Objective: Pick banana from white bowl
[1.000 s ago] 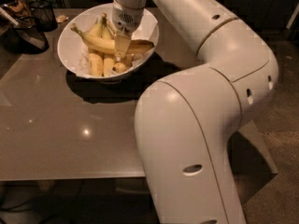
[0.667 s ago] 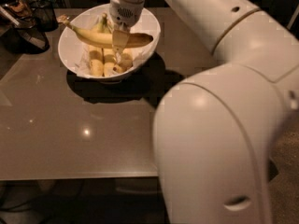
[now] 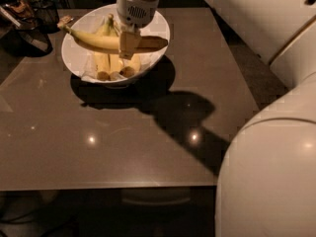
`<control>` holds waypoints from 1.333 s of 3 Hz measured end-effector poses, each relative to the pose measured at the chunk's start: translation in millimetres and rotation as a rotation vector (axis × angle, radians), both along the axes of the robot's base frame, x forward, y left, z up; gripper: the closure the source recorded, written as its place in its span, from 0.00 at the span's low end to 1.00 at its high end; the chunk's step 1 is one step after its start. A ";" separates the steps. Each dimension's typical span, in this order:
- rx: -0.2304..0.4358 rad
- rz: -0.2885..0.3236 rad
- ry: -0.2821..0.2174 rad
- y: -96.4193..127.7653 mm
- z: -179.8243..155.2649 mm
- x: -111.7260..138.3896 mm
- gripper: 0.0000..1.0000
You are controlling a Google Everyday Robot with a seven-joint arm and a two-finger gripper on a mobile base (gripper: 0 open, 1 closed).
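Yellow banana (image 3: pixel 98 42) now lifted above white bowl (image 3: pixel 81 21), claw (image 3: pixel 129 46) clamped on it over bowl

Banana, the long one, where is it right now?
In the camera view the banana is at the top left, held by the gripper across the white bowl, above the shorter bananas, stem poking past the left rim.

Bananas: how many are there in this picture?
4. One banana is gripped crosswise by the gripper, over the bowl. Three more, a bunch, lie in the bowl under it, tips toward the camera. Others may be hidden beneath.
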State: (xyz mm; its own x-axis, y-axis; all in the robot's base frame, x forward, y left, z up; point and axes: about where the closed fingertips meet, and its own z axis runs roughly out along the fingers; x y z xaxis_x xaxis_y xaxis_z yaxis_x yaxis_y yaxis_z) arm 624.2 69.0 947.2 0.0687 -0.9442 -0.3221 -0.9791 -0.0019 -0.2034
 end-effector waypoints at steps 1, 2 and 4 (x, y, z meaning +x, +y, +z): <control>-0.002 -0.006 -0.007 -2.5 8.3 -27.7 1.00; 0.025 -0.051 -0.009 -9.0 23.3 -77.4 1.00; 0.034 -0.108 0.000 -15.4 36.3 -119.5 1.00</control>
